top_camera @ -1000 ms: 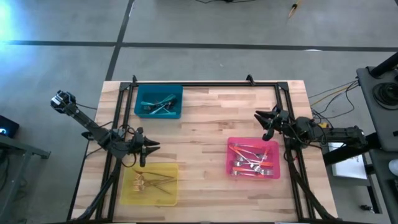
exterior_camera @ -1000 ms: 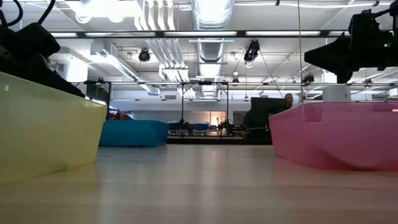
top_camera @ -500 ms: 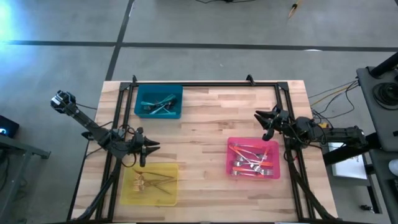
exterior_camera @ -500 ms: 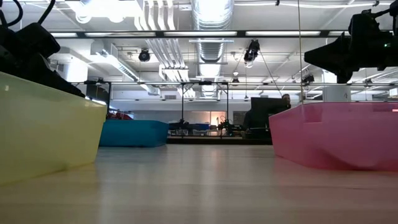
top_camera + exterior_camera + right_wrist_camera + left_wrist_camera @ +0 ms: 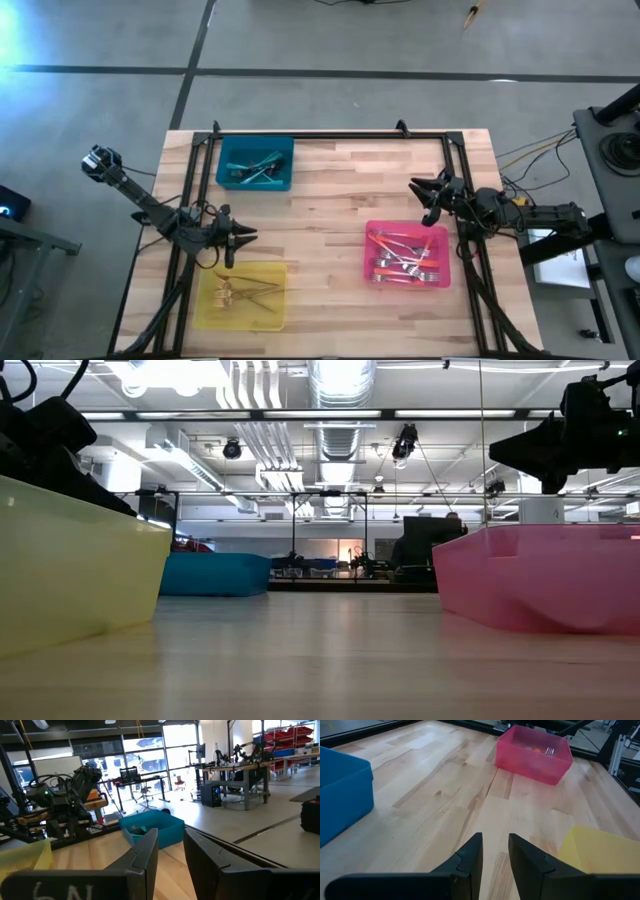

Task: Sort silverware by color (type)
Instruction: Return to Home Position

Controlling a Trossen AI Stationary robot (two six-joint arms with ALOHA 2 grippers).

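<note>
The silverware lies sorted in three trays. Teal-handled forks (image 5: 258, 170) lie in the teal tray (image 5: 225, 163) at the far left. Orange-handled forks (image 5: 402, 260) lie in the pink tray (image 5: 440, 240) at the right. Gold forks (image 5: 242, 292) lie in the yellow tray (image 5: 205, 310) at the near left. My left gripper (image 5: 245, 237) (image 5: 495, 837) hovers open beyond the yellow tray's far edge, with nothing between its fingers. My right gripper (image 5: 418, 192) (image 5: 170, 832) stands open and empty above the table, just beyond the pink tray's far edge.
Bare wooden tabletop (image 5: 330, 200) stretches between the three trays. A black metal frame (image 5: 330, 137) runs along the table's far edge and down both sides. In the low view the yellow tray (image 5: 70, 570) and the pink tray (image 5: 540, 585) flank the middle.
</note>
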